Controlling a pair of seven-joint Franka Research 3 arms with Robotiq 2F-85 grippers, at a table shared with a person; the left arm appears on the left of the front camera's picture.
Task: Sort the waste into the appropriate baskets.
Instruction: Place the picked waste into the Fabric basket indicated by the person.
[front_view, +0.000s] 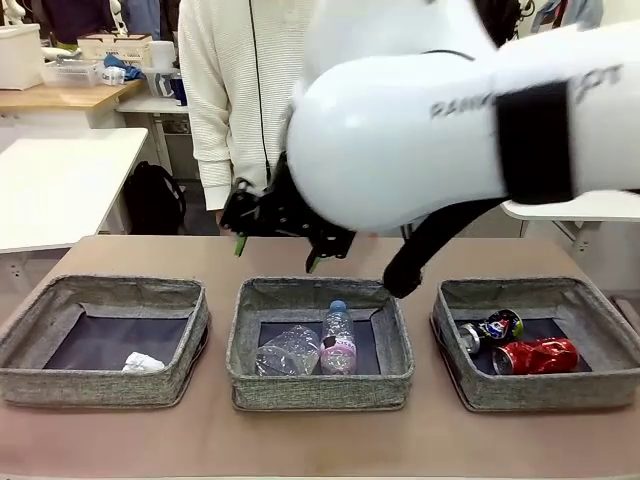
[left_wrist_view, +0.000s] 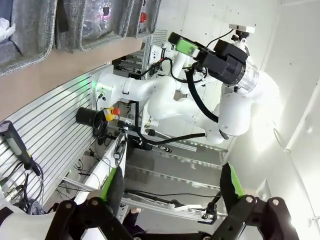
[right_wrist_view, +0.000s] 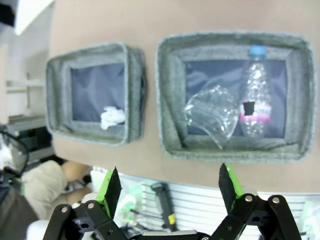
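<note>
Hovering with fingers (right_wrist_view: 170, 187) spread wide and empty over three counter baskets (front_view: 320, 385) already holding wad (front_view: 142, 363) lower left, bottles (front_view: 338, 340) centre, cans (front_view: 535, 356) lower right, likely needing only a clean withdrawal.

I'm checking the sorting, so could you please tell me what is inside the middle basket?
Inside the middle basket lie the clear label-less bottle, crumpled, and beside it the clear bottle with pink label and blue cap. Whatever might sit beneath them on the dark bottom is covered.
</note>
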